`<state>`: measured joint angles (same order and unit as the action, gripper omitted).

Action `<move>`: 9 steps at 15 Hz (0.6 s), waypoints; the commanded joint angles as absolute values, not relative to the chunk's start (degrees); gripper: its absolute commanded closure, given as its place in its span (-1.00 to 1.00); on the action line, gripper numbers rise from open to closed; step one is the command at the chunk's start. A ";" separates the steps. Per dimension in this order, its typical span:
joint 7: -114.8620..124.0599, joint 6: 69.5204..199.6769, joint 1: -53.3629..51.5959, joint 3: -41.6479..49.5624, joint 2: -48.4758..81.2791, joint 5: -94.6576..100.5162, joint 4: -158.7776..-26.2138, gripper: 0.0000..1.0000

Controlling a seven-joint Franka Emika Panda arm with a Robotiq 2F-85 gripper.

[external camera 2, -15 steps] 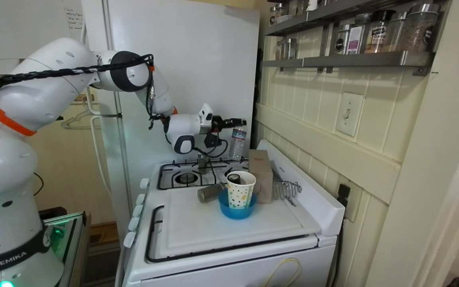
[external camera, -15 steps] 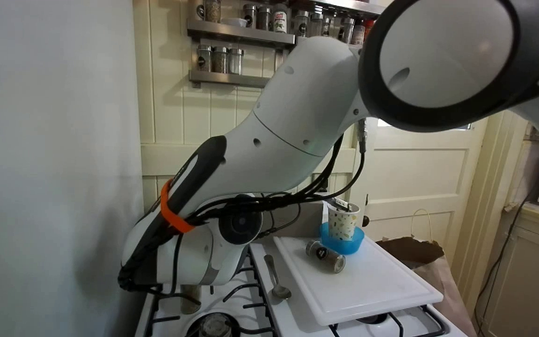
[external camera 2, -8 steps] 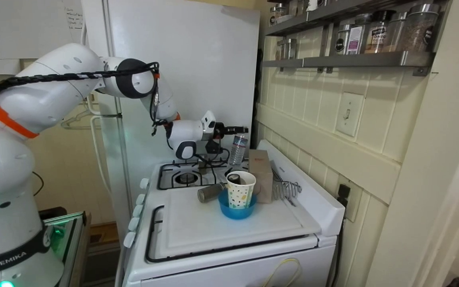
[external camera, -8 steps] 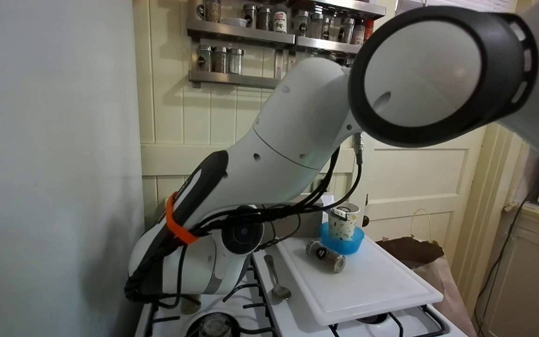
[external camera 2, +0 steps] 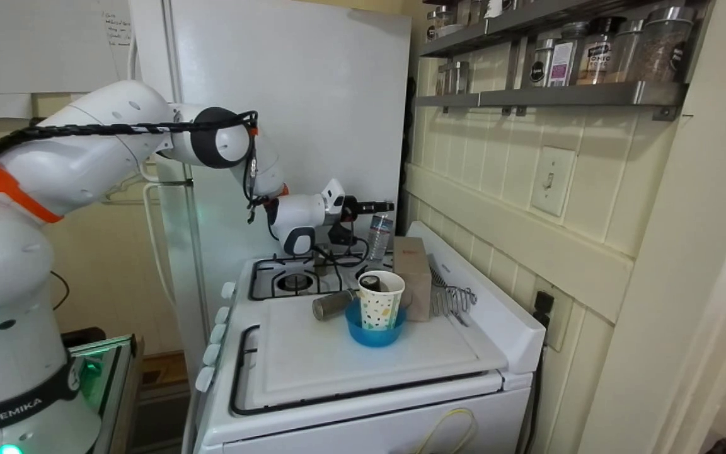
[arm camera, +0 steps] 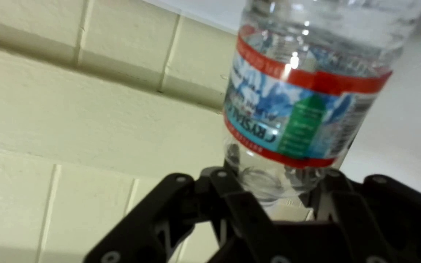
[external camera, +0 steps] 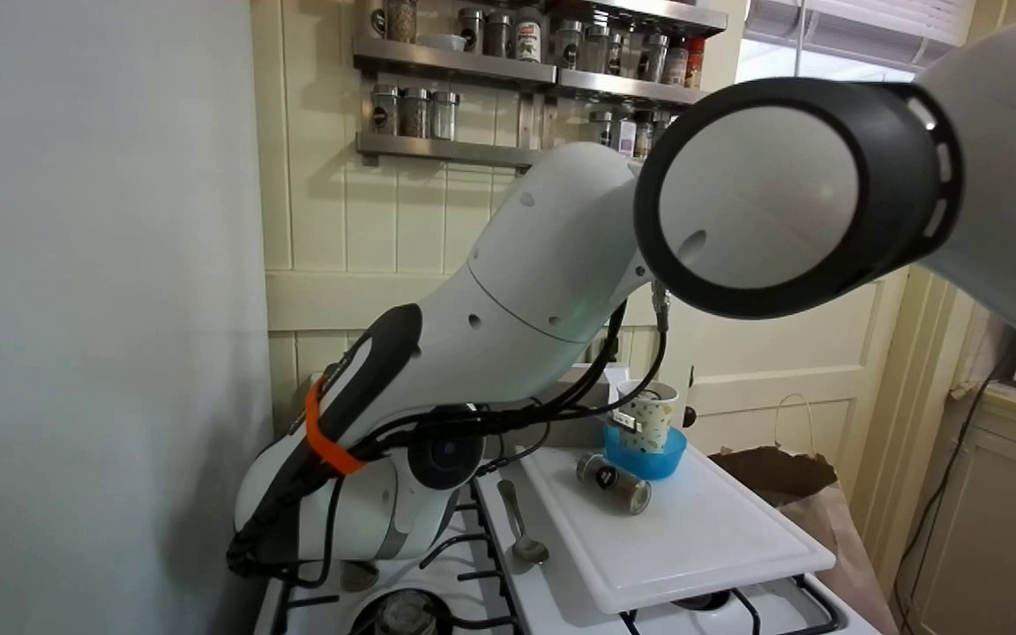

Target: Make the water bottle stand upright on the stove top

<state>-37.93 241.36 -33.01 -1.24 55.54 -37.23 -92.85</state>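
The gripper (arm camera: 274,184) pinches the bottle (external camera 2: 379,238) by its upper end. The bottle hangs tilted below the jaws, low over the rear of the stove top (external camera 2: 243,310); contact there cannot be determined. Ahead of the jaws, the wall (arm camera: 86,109) bounds the space; the box (external camera 2: 413,277) stands near, lower. Free space lies above. Label (arm camera: 287,117), inverted: "CRYSTAL". Gripper and bottle are lower than one second earlier.

Btl (external camera 2: 380,238) over stove top (external camera 2: 246,312), cup (external camera 2: 380,307) in bowl (external camera 2: 372,338) on cutting bd (external camera 2: 319,359); jar (external camera 2: 332,306) beside bowl
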 commanded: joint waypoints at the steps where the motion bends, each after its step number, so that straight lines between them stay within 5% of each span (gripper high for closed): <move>1: -37.13 241.47 -32.28 -2.12 57.45 -35.92 -90.49 0.74; 2: -37.28 241.36 -32.24 -2.15 57.36 -35.83 -90.79 0.74; 3: -37.30 241.31 -32.17 -2.20 57.18 -35.66 -91.09 -0.26; 5: -37.66 241.03 -32.08 -2.21 56.66 -35.59 -91.55 -0.37; 9: -38.88 240.24 -32.05 -2.41 54.55 -36.72 -92.39 -0.98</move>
<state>-37.89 241.35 -32.60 -1.45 55.98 -36.41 -92.14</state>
